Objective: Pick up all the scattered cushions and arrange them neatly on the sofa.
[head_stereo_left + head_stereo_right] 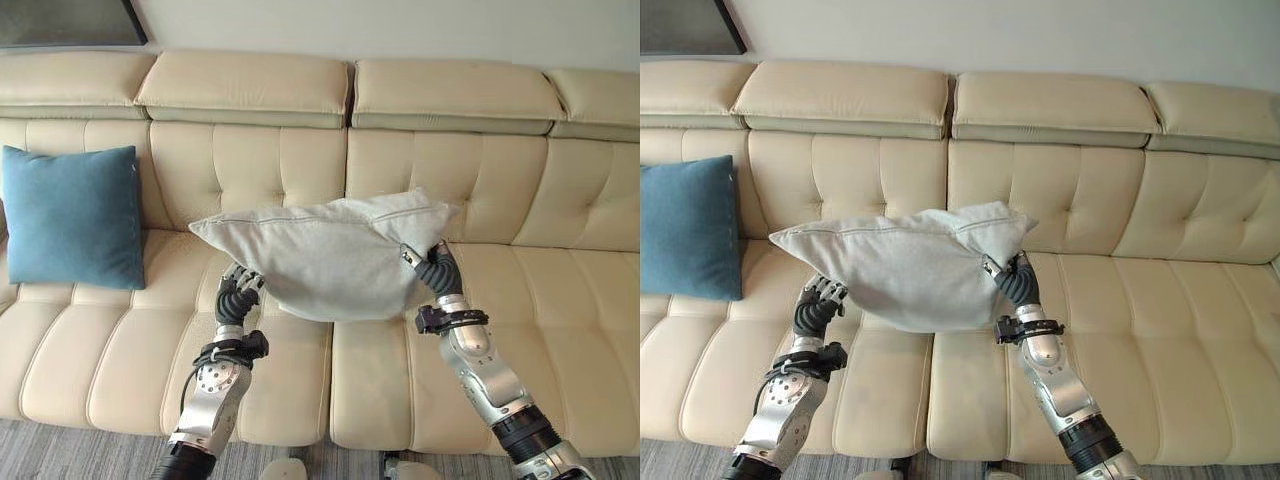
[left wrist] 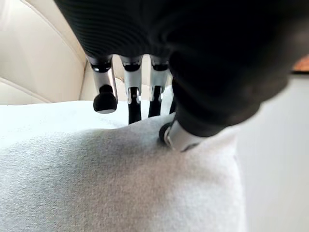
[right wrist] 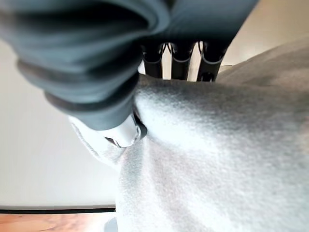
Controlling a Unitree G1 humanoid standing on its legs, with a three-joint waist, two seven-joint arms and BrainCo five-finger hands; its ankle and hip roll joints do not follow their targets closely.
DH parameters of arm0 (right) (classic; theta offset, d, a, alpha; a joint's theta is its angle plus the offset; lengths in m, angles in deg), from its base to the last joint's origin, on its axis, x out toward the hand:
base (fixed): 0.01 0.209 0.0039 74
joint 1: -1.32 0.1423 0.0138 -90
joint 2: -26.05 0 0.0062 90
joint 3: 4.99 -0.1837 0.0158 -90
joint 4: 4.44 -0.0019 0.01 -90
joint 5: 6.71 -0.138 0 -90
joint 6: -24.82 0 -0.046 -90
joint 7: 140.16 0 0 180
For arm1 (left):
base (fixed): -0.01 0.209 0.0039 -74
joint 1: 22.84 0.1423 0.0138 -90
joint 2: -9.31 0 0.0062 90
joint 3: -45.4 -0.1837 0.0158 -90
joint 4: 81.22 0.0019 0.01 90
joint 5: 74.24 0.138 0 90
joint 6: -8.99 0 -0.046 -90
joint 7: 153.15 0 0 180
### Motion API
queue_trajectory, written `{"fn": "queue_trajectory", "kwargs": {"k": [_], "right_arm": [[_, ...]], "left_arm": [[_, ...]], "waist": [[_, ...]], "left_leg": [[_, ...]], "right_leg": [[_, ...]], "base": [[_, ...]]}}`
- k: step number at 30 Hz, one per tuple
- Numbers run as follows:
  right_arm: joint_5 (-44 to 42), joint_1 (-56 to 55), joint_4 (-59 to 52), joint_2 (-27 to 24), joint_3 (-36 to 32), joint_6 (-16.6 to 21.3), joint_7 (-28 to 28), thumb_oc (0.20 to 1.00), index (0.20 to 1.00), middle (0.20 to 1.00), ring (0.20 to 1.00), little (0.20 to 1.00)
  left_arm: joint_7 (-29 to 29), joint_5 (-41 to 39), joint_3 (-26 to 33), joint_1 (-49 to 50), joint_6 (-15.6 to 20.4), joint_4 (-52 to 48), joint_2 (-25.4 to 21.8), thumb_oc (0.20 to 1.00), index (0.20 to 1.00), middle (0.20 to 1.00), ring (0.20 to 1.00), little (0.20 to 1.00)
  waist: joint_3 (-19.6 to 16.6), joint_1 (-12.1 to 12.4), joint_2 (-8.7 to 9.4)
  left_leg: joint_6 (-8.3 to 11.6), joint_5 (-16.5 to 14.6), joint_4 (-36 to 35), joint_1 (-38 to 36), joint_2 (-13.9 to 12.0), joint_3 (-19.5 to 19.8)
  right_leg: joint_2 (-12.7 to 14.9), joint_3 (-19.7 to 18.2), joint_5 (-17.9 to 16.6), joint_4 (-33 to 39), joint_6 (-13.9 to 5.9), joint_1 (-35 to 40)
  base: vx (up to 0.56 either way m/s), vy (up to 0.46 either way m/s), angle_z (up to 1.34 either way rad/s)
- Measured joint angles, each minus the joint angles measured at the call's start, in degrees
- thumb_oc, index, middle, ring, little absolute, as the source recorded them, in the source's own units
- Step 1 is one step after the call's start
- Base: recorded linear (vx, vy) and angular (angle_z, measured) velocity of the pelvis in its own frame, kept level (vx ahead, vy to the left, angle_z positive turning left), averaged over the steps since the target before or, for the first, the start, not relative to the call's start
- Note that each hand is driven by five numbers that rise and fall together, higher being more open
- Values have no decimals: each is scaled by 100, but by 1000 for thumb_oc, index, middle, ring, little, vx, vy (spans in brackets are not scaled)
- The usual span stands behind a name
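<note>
Grey cushion [image 1: 325, 255] is held up over the sofa [image 1: 560, 300] seat, long axis 9-to-3. Left hand [image 1: 236, 290] pinches its 8 o'clock edge, right hand [image 1: 432, 267] its 4 o'clock edge. Blue cushion [image 1: 70, 215] stands at 9; the backrest lies at 12, equally near both hands.

Left and right eye views: head height, angled down and forward at the sofa [image 1: 420, 150], taking in backrest, seat and a strip of floor. They share nearly the whole scene; the right eye sits slightly further right, so the blue cushion [image 1: 685, 228] is cut by its edge. Left wrist view: very close, along the left hand [image 2: 203, 63] onto the grey cushion [image 2: 120, 188], sofa beyond. Right wrist view: equally close, along the right hand [image 3: 96, 58], same cushion.
</note>
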State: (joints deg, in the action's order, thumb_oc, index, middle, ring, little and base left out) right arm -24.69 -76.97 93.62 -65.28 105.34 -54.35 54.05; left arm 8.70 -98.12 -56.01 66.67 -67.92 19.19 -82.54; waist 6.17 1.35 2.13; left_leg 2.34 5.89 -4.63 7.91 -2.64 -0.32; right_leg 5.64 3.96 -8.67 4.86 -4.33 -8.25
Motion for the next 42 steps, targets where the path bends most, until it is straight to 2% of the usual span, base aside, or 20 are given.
{"fn": "queue_trajectory", "kwargs": {"k": [11, 17, 22, 29, 32, 33, 34, 35, 37, 38, 42], "right_arm": [[-135, -246, 281, 171, 99, -19, 5, 200, 200, 200, 200, 200], [-320, -207, 328, 233, 131, -8, 25, 200, 200, 200, 200, 200], [-462, 343, 956, 399, 252, -12, 125, 200, 200, 200, 200, 200], [-460, 1231, 1822, 506, 491, -21, 268, 200, 200, 200, 200, 200], [-457, 1601, 2538, 554, 675, -25, 273, 200, 200, 200, 200, 200], [-453, 1984, 3086, 583, 820, -14, 278, 247, 247, 247, 247, 247], [-455, 2368, 3393, 587, 830, -152, 281, 1000, 1000, 1000, 1000, 1000], [-451, 2679, 3628, 531, 839, -217, 282, 1000, 1000, 1000, 1000, 1000], [-336, 3701, 4750, 398, 1142, -400, 229, 1000, 1000, 1000, 1000, 1000], [-342, 4979, 5981, 375, 1214, -774, 148, 1000, 1000, 1000, 1000, 1000], [-363, 5092, 5924, 250, 1035, -889, 145, 1000, 1000, 1000, 1000, 1000]], "left_arm": [[-31, 6, -36, -5, -11, 153, 4, 200, 200, 200, 200, 200], [-242, 27, -33, -328, -11, 342, -2, 200, 200, 200, 200, 200], [-524, 29, -17, -793, -10, 553, -25, 200, 200, 200, 200, 200], [-675, 32, -31, -1554, -5, 1271, -189, 200, 200, 200, 200, 200], [-678, 23, -284, -2136, 13, 2241, -185, 200, 200, 200, 200, 200], [-676, 16, -506, -2650, 31, 2967, -202, 360, 360, 360, 360, 360], [-657, -3, -654, -3136, -29, 3402, -256, 1000, 1000, 1000, 1000, 1000], [-634, -28, -664, -3500, -51, 3667, -285, 1000, 1000, 1000, 1000, 1000], [-377, -265, -1118, -4735, -169, 5175, -336, 1000, 1000, 1000, 1000, 1000], [26, -674, -1352, -5930, -397, 6266, -495, 1000, 1000, 1000, 1000, 1000], [296, -926, -1272, -6053, -422, 5945, -707, 1000, 1000, 1000, 1000, 1000]], "waist": [[17, -86, 24], [19, -89, 21], [24, -22, 13], [141, 84, -5], [190, 70, 15], [195, 77, 22], [226, 50, 48], [253, 40, 76], [264, 27, 100], [275, -42, 108], [275, -95, 111]], "left_leg": [[2, 12, 0, 143, -11, -59], [2, 13, 0, 203, -16, -64], [12, 30, 1, 307, -15, -33], [17, 65, 2, 407, -11, 22], [24, 70, 3, 404, -11, 22], [33, 86, 3, 406, -16, 27], [42, 96, 1, 421, -21, 30], [55, 101, 2, 453, -25, 20], [115, 153, 3, 610, -28, 55], [64, 289, 4, 807, -25, 71], [63, 285, 5, 769, -21, 51]], "right_leg": [[-9, -60, -9, 2, -3, -184], [-9, -62, -10, 2, -2, -245], [-10, -42, -20, 2, 2, -336], [-10, 68, -43, 1, 8, -404], [-10, 75, -44, 1, 8, -400], [-12, 83, -51, 1, 13, -399], [-18, 89, -56, 3, 11, -414], [-18, 88, -38, 4, -9, -458], [-18, 99, -67, 1, -56, -599], [-29, 81, -238, -1, 35, -785], [-30, 70, -238, -2, 37, -759]], "base": [[10, 16, -3], [5, 5, 0], [-4, 10, 2], [-1, -4, 5], [-47, -9, 0], [-70, -21, 1], [-99, -29, -2], [-97, -21, 0], [-76, -7, 5], [0, 0, 0], [18, 7, -1]]}}
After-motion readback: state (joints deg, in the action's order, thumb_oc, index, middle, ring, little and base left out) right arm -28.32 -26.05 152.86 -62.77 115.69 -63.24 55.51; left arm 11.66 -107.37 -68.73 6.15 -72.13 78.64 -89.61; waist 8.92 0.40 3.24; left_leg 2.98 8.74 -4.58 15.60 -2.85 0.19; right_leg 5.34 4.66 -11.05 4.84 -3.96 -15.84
